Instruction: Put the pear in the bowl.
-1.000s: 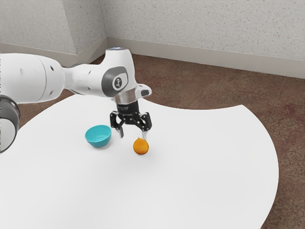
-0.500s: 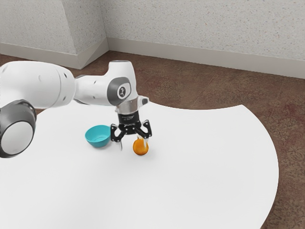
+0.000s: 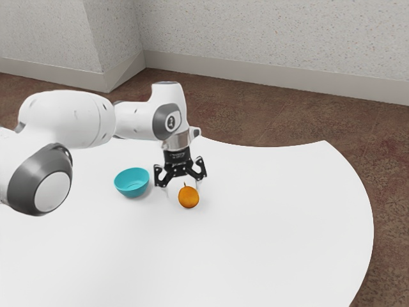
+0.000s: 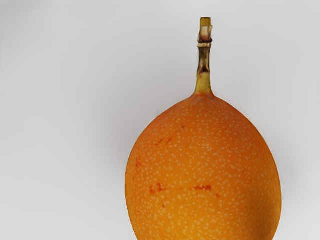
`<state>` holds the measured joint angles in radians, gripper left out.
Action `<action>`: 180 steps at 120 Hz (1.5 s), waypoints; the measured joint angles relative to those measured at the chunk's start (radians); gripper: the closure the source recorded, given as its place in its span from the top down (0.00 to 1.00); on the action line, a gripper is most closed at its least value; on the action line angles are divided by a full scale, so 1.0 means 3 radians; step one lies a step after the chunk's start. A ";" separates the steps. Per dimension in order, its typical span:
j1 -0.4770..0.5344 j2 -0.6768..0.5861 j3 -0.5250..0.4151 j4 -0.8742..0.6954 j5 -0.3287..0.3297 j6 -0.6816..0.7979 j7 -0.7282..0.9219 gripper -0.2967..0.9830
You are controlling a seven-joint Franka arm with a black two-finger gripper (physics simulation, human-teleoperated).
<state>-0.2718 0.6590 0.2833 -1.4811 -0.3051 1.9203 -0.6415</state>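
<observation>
Tapering orange pear [image 4: 202, 170], pale-speckled, woody-stemmed.

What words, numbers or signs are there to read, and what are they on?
Small round badge on the white-and-grey robot arm: too small to read.
Pale marks on the black wrist piece: too small to read.
Orange pear with a stem: none, just pale specks and reddish blotches.
Round teal bowl: none that I see.

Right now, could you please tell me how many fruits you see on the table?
1: the orange fruit by my gripper, to the exterior view's right of the bowl. My arm could hide others.
</observation>
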 joint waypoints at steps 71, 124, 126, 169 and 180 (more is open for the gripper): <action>0.0001 0.0281 0.0002 0.0239 -0.0094 -0.0116 -0.0130 0.77; 0.0001 0.0374 0.0009 0.0324 -0.0116 -0.0106 -0.0157 0.77; 0.0001 0.0382 0.0010 0.0343 -0.0116 -0.0108 -0.0157 0.77; 0.0006 0.0415 0.0016 0.0395 -0.0120 -0.0136 -0.0144 0.66; 0.0006 0.0418 0.0016 0.0392 -0.0122 -0.0142 -0.0140 0.62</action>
<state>-0.2700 0.7844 0.2883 -1.3636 -0.3416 1.8777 -0.6836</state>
